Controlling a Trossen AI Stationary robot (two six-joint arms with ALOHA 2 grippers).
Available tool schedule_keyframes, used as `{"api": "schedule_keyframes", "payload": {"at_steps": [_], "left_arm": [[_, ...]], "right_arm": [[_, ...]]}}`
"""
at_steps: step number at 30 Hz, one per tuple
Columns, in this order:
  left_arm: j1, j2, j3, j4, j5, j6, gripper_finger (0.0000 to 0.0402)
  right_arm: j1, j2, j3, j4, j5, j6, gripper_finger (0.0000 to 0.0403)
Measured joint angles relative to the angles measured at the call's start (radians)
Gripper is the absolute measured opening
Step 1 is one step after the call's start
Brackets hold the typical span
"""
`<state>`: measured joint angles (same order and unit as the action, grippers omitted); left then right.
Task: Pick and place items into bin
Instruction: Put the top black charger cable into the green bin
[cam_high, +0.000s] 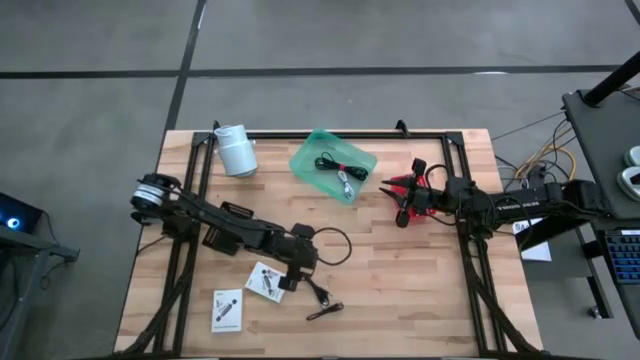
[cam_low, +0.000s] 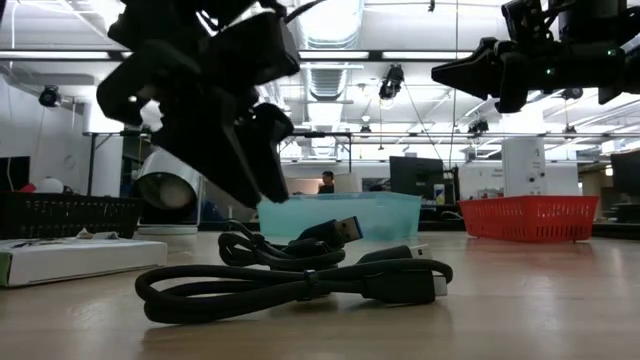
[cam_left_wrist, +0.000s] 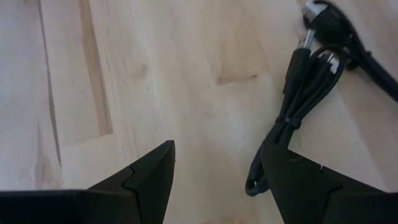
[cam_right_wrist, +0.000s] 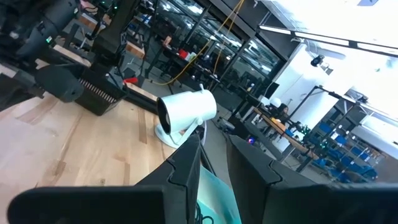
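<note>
My left gripper (cam_high: 298, 280) (cam_left_wrist: 217, 146) is open, points down and stands low over bare wood at the near middle of the table. A bundled black cable (cam_left_wrist: 298, 106) (cam_low: 300, 285) lies flat just beside one finger; whether they touch I cannot tell. A second black cable with a metal plug (cam_low: 335, 232) lies next to it. Two white packets (cam_high: 265, 280) (cam_high: 227, 310) lie flat to the left. The teal bin (cam_high: 333, 165) at the far middle holds a coiled cable. My right gripper (cam_high: 403, 192) (cam_right_wrist: 214, 140) hangs narrowly open and empty above the red basket.
A white cylinder (cam_high: 237, 150) lies at the far left beside the bin. A red slotted basket (cam_low: 530, 215) stands to the right of the bin, under my right gripper. A black frame rail runs along the table's far edge (cam_high: 330, 132).
</note>
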<state>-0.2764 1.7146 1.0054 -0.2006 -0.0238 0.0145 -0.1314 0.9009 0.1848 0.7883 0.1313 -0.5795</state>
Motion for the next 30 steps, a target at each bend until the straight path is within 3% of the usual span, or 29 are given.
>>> {"api": "schedule_keyframes", "payload": {"at_steps": [13, 20, 30], "left_arm": [[0.0, -0.001, 0.0, -0.026, 0.01, -0.006, 0.0222], [-0.002, -0.009, 0.0, -0.025, 0.172, -0.01, 0.0222], [-0.007, 0.069, 0.0, -0.026, 0.151, -0.01, 0.0222]], "right_arm": [[0.0, 0.0, 0.0, 0.0, 0.0, 0.0, 0.0068], [0.0, 0.0, 0.0, 0.0, 0.0, 0.0, 0.0068], [0.0, 0.0, 0.0, -0.007, 0.0, 0.0, 0.0068]]}}
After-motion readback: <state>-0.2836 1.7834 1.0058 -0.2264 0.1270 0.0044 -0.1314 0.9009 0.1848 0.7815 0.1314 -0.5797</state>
